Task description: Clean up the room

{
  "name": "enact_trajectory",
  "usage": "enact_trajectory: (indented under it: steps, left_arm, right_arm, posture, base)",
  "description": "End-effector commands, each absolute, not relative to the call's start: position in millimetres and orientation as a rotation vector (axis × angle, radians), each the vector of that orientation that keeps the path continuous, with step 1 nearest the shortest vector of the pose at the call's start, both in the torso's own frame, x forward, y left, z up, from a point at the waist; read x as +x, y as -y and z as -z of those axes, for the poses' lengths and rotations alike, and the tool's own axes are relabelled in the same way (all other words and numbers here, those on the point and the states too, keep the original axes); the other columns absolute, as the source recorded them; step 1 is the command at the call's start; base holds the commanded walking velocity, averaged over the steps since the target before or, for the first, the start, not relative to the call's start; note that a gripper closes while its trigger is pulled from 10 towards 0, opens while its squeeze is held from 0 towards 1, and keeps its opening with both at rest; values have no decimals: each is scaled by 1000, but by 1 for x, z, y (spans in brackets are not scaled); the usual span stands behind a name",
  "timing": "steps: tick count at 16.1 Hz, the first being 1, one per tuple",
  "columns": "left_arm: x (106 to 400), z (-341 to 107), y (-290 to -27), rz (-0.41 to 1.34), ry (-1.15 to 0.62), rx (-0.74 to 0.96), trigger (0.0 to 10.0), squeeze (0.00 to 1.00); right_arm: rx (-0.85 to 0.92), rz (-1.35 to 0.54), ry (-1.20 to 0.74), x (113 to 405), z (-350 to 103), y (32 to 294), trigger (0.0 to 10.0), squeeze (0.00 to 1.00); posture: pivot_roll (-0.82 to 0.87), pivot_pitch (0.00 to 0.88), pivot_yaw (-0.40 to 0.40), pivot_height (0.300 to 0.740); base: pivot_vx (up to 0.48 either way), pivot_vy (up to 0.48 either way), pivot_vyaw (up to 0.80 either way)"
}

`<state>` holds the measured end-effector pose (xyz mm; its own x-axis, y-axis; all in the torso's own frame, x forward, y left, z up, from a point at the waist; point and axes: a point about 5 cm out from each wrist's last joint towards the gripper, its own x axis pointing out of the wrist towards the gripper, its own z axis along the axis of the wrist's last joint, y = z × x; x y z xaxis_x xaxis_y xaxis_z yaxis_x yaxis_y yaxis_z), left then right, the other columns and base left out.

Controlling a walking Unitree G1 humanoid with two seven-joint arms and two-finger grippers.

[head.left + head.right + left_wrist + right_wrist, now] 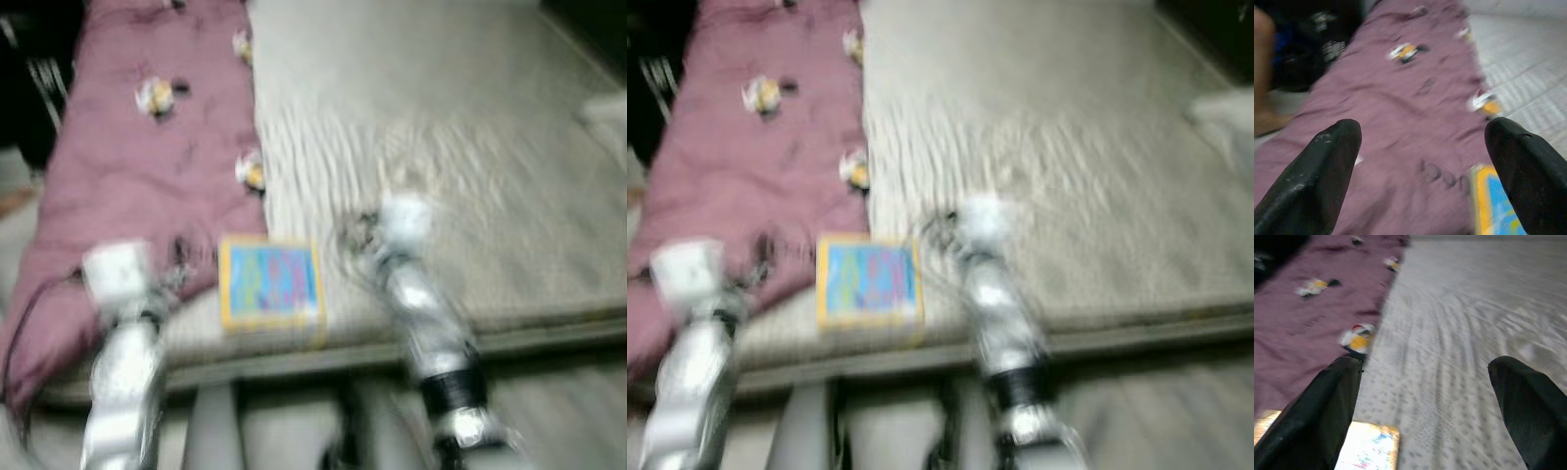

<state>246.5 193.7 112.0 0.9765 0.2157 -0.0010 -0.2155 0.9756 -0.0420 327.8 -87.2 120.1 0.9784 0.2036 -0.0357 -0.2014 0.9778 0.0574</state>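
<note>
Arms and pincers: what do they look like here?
Both arms are silvery metal, blurred, each with a white block at the wrist; the right arm has a black band. The left pincer and right pincer each have two broad, tapered matte-black fingers.

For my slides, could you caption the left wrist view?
Open left gripper above mauve blanket, beside colourful book.

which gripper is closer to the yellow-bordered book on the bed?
Roughly even, and the blur leaves it uncertain; maybe the left. The left gripper hovers over the purple blanket beside the book; the right gripper is over the pale bedcover on its other side.
</note>
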Motion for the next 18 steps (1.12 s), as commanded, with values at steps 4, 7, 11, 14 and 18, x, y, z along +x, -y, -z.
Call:
enact_trajectory:
  steps: [4, 7, 11, 14, 18]
  left_arm:
    - [248, -105, -180, -188, -83, -81, 10000, 0]
    - [247, -104, -181, -183, -104, -87, 10000, 0]
    - [252, -109, -179, -165, -98, -99, 10000, 0]
    - [254, -110, -179, -154, -89, -97, 10000, 0]
    - [255, -112, -176, -123, -73, -96, 10000, 0]
  right_arm:
    - [37, -103, -105, 319, -102, 122, 10000, 0]
    - [32, -94, -112, 318, -101, 124, 10000, 0]
    - [32, -85, -117, 320, -102, 125, 10000, 0]
    - [33, -81, -119, 321, -102, 125, 10000, 0]
    - [33, -75, -120, 321, -101, 126, 10000, 0]
  posture:
    - [-4, 156, -53, 590]
    - [-6, 171, -46, 590]
    - [-3, 180, -46, 590]
    - [-7, 174, -43, 590]
    - [-10, 164, -41, 590]
  base:
    - [0, 0, 0]
    - [0, 0, 0]
    - [0, 0, 0]
    - [0, 0, 0]
    - [0, 286, 0]
